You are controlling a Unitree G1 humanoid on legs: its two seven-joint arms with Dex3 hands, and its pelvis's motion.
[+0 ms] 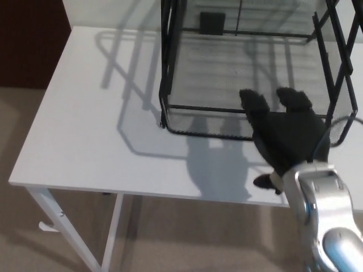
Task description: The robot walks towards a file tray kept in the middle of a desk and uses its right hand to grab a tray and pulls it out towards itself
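A black wire-mesh file rack (166, 56) stands on the middle-right of the white desk (85, 130). Its lowest tray (210, 129) sticks out a little past the rack's front posts, and its mesh looks blurred. My right hand (286, 136) comes in from the lower right and sits on the tray's front right rim. Two fingers (253, 102) hook over the rim into the tray and the thumb (264, 181) lies below, on the desk side. The hand hides the rim's right part. My left hand does not show.
The desk's front edge runs just below my hand, with white legs (48, 212) and beige carpet (170, 238) underneath. A dark brown panel (28, 39) stands beyond the desk's left end. A small black block (212, 22) sits at the rack's back.
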